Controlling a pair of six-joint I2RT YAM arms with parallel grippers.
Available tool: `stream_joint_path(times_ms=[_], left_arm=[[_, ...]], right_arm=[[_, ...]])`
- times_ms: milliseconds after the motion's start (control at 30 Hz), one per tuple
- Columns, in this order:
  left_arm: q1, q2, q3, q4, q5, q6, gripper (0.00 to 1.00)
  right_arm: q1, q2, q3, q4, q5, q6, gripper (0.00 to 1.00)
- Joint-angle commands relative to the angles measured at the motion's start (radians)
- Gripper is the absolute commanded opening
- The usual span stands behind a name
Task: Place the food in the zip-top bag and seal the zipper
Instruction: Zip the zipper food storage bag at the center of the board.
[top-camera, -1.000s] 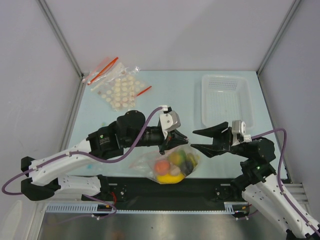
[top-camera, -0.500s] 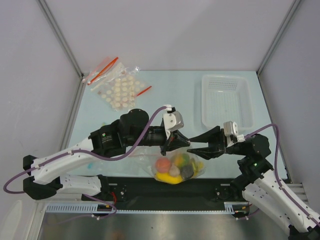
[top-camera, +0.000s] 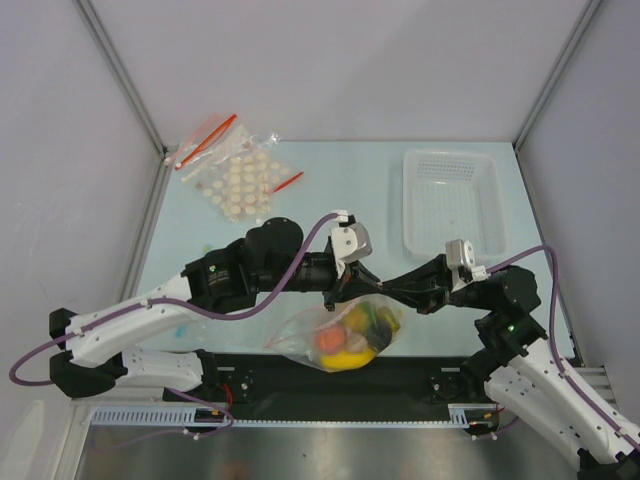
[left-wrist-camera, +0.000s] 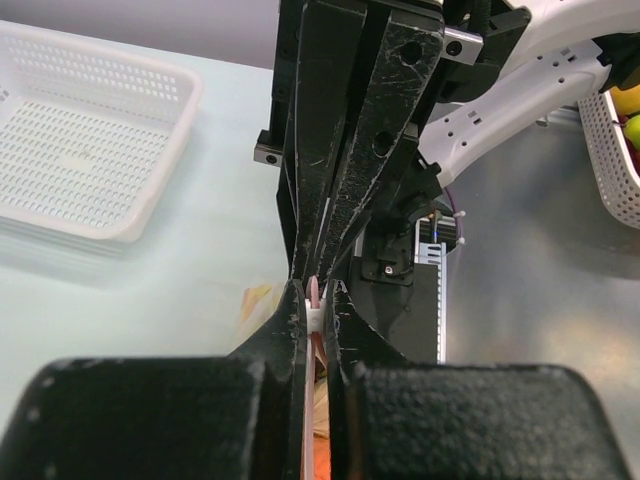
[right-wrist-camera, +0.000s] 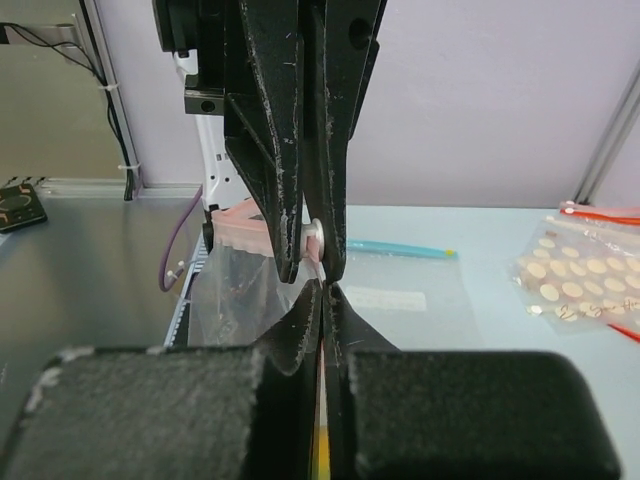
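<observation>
**Base:** Right, which step are you on?

**Me:** Sealing, I judge. The small toy fruits (top-camera: 350, 338) (yellow, orange, green, dark) all sit inside the clear crinkly zip-top bag (top-camera: 300, 335). It hangs from both grippers at the pale table's (top-camera: 350, 200) near edge. The left gripper (left-wrist-camera: 313, 297) is clamped on the thin pink-red zip strip (right-wrist-camera: 250, 225). The right gripper (right-wrist-camera: 322, 292) has its jaws together, tip to tip with the left. The strip lies between them.

**Base:** Next move?

**Me:** Left anchors; right should run outward along the zip strip, pressing.

**Base:** Room?

**Me:** There is open tabletop beyond the grippers. The white perforated basket (top-camera: 455, 158) and the clear bag of cream discs (top-camera: 240, 180) are both well apart. The near edge is the risk, because the load hangs over the black base rail (top-camera: 270, 372).
</observation>
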Motion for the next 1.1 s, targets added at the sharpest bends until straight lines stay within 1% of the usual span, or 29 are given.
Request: stream_joint_path(times_ms=[0, 67, 167, 200, 300, 467, 567, 667, 700, 767, 800, 1000, 1067], left_arm=[[-0.003, -0.032, 0.032, 0.028, -0.015, 0.007, 0.0], [-0.003, -0.04, 0.012, 0.033, -0.024, 0.006, 0.01], [-0.003, -0.055, -0.035, 0.053, -0.032, -0.002, 0.02], [-0.002, -0.057, -0.048, 0.063, -0.036, -0.003, 0.02], [-0.002, -0.063, -0.08, 0.064, -0.069, 0.004, 0.02], [-0.003, -0.08, -0.094, 0.064, -0.092, 0.009, 0.02], [-0.003, -0.106, -0.117, 0.068, -0.118, 0.007, 0.02], [-0.003, -0.126, -0.149, 0.076, -0.147, -0.003, 0.02], [-0.003, -0.135, -0.155, 0.074, -0.153, -0.007, 0.02], [-0.002, -0.146, -0.174, 0.074, -0.176, -0.013, 0.02], [-0.003, -0.155, -0.184, 0.074, -0.182, -0.016, 0.02], [-0.002, -0.164, -0.204, 0.065, -0.24, -0.031, 0.02], [-0.002, -0.161, -0.206, 0.064, -0.245, -0.036, 0.02]], right_arm=[[0.007, -0.011, 0.045, 0.005, 0.053, -0.003, 0.0], [0.009, -0.027, 0.042, 0.004, 0.089, 0.009, 0.0], [0.006, -0.056, 0.025, -0.003, 0.204, 0.025, 0.0], [0.004, -0.085, 0.016, 0.0, 0.269, 0.037, 0.0], [-0.004, -0.138, -0.015, 0.014, 0.354, 0.051, 0.0], [-0.027, -0.182, -0.032, 0.0, 0.428, 0.055, 0.0], [-0.045, -0.218, -0.049, -0.012, 0.517, 0.066, 0.0], [-0.06, -0.266, -0.059, -0.033, 0.652, 0.078, 0.0], [-0.063, -0.275, -0.065, -0.05, 0.731, 0.083, 0.0], [-0.068, -0.306, -0.07, -0.064, 0.805, 0.086, 0.0], [-0.07, -0.315, -0.073, -0.081, 0.874, 0.086, 0.0], [-0.071, -0.36, -0.07, -0.153, 1.112, 0.078, 0.0], [-0.071, -0.366, -0.067, -0.17, 1.159, 0.08, 0.0]])
